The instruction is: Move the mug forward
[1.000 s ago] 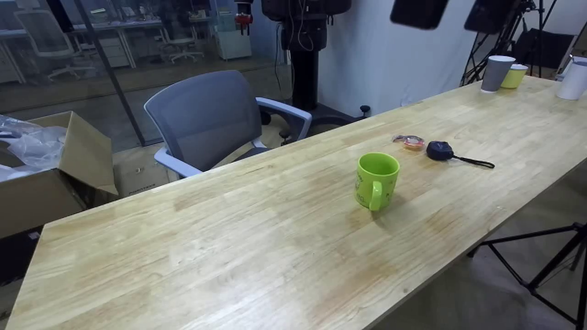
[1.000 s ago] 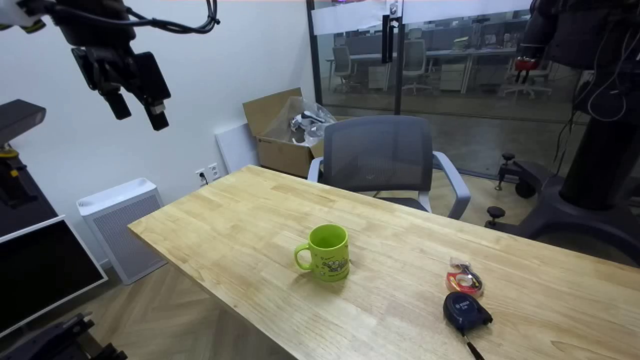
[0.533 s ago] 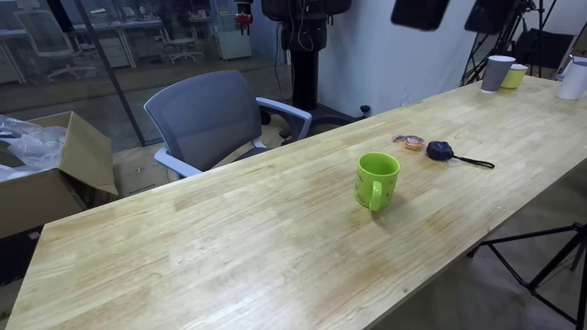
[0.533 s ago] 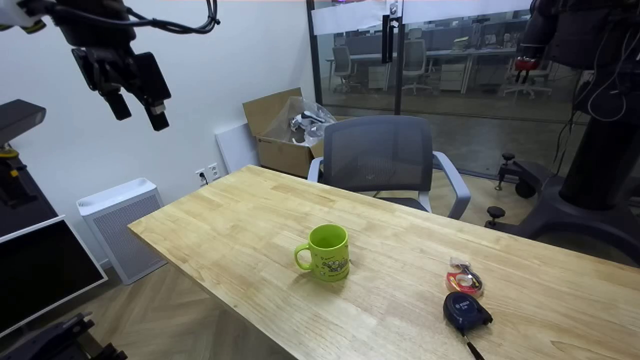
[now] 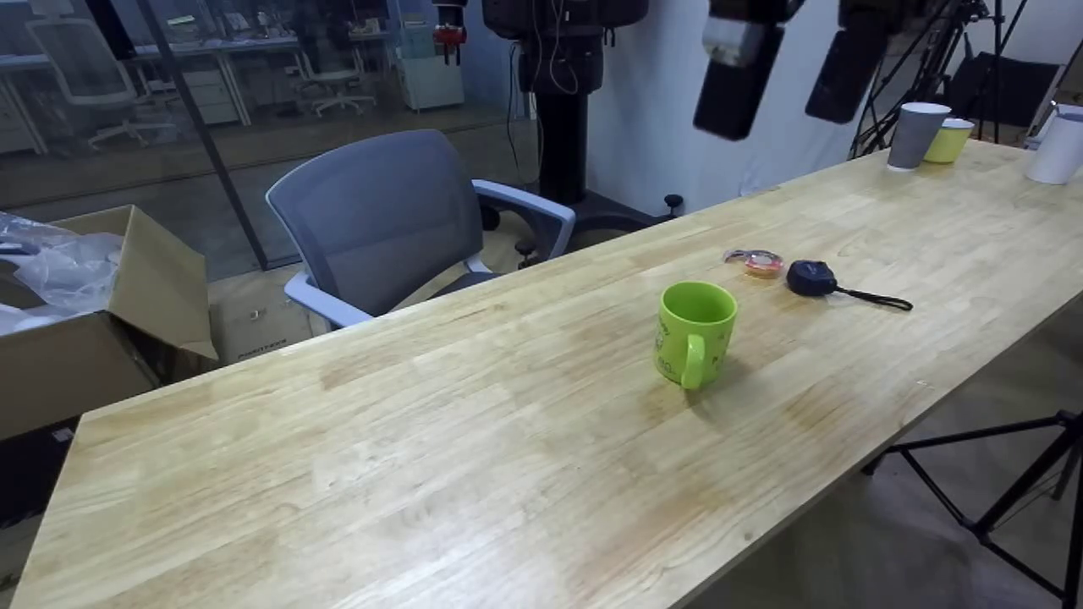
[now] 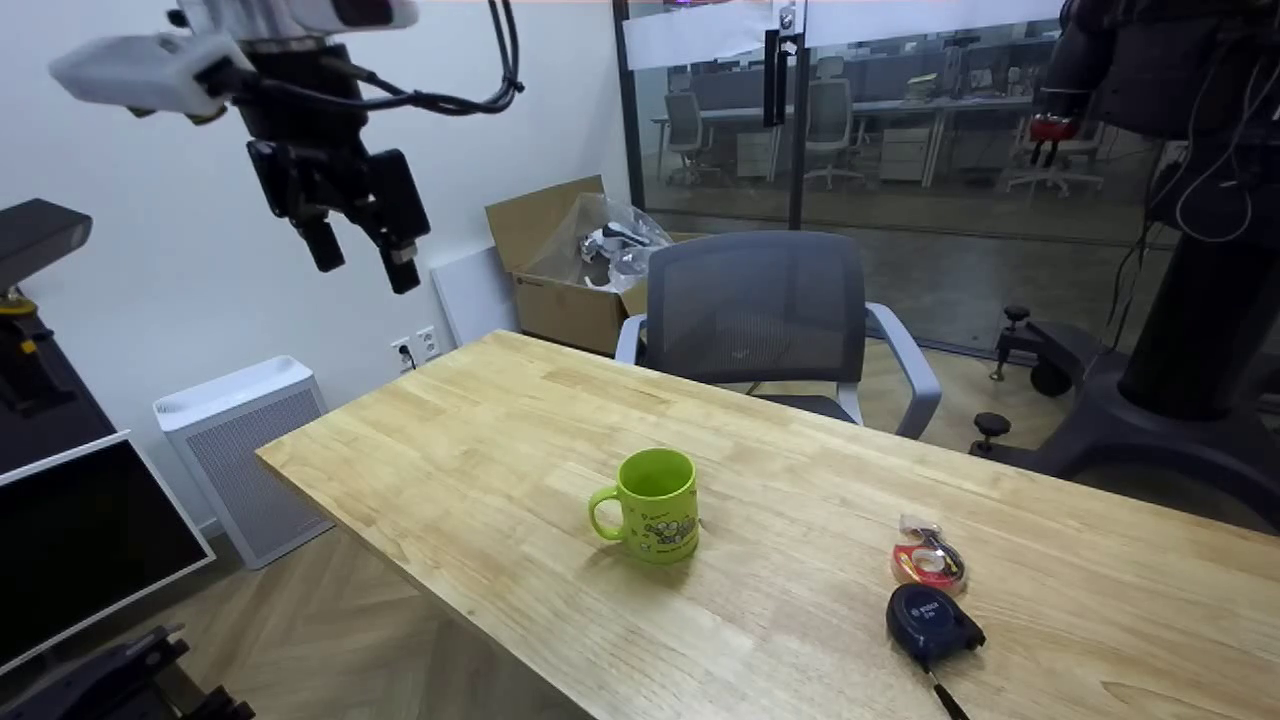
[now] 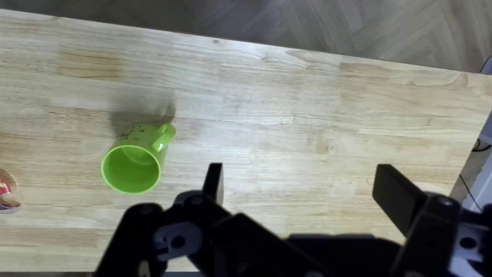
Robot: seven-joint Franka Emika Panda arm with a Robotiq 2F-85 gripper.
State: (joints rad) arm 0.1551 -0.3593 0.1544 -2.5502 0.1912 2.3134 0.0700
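Lime-green mug (image 6: pixel 662 515) upright on desk (image 6: pixel 450 430), untouched; claw (image 7: pixel 299 167) up above, well apart, jaws spread wide, nothing between them. My read: pre-grasp, zero done; approach, grip, forward shift, release all left.

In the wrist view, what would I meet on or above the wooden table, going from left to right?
Small red-and-clear roll of tape (cut off by the picture's edge), glossy lime-green cylindrical mug, one black fingertip of the open tool, its other black fingertip.

Glossy mug (image 6: pixel 657 510), smooth wooden table (image 6: pixel 480 430), mesh chair back (image 6: pixel 755 310), cardboard box (image 6: pixel 565 312)
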